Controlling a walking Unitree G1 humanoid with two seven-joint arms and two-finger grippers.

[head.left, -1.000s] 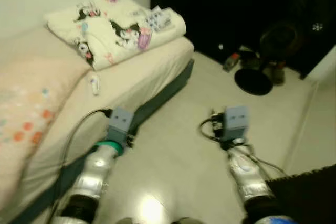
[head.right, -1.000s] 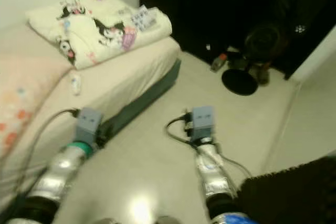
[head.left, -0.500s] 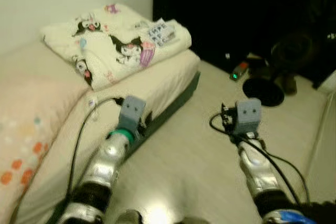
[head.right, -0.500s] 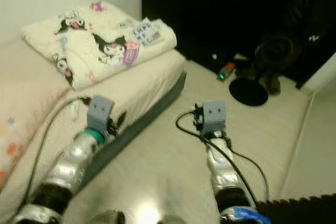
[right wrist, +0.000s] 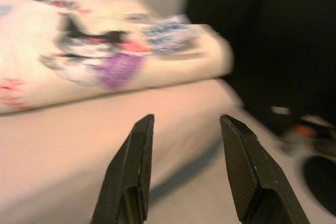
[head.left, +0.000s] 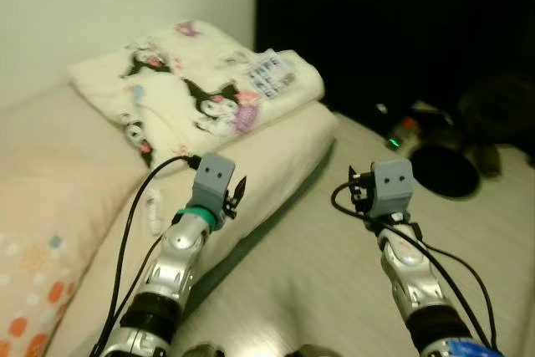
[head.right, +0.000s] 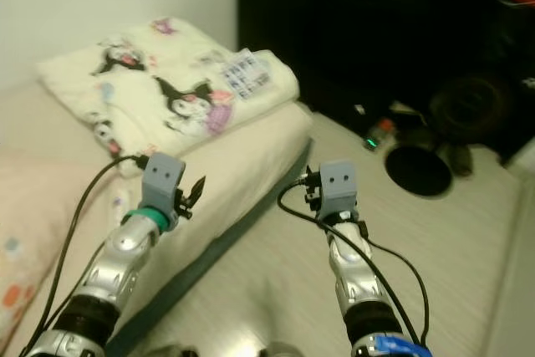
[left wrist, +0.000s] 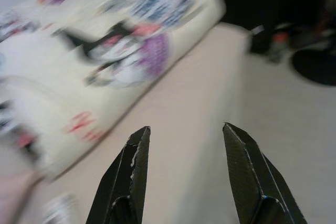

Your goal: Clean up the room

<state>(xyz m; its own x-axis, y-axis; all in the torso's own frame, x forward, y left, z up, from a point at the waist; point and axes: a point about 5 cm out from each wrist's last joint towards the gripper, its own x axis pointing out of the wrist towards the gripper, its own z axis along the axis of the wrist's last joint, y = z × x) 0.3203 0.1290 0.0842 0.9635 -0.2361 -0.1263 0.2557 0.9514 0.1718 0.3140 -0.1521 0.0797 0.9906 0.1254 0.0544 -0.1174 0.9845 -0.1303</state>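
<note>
A: We're looking down at a bed [head.left: 276, 156] along the robot's left, pale sheet over a dark base, with a folded cartoon-print blanket [head.left: 192, 89] stacked at its far end against the wall.

B: And both arms are up in front. The left gripper [left wrist: 184, 174] is held out above the bed's edge, its two black fingers [left wrist: 134, 177] spread well apart, nothing between them.

A: The right gripper [right wrist: 184, 169] is the same: fingers [right wrist: 131, 171] wide open, empty, raised over the pale floor [head.left: 334, 290] beside the bed.

B: What's lying about?

A: On the sheet, just to the left of the left arm, a small white object [head.left: 153, 209]; too blurred to name. Beside it, nearer the camera, a pink pillow with orange dots [head.left: 42, 232].

B: And off to the right?

A: A dark area past the foot of the bed. On the floor there, a round black base [head.left: 447, 171], and just beside it a small item with a green light [head.left: 399, 133]. More dark clutter sits behind, hard to make out.

B: Cables?

A: A black cable [head.left: 134, 215] loops from the left wrist camera down along the arm, and another curls off the right one [head.left: 418, 244].
</note>
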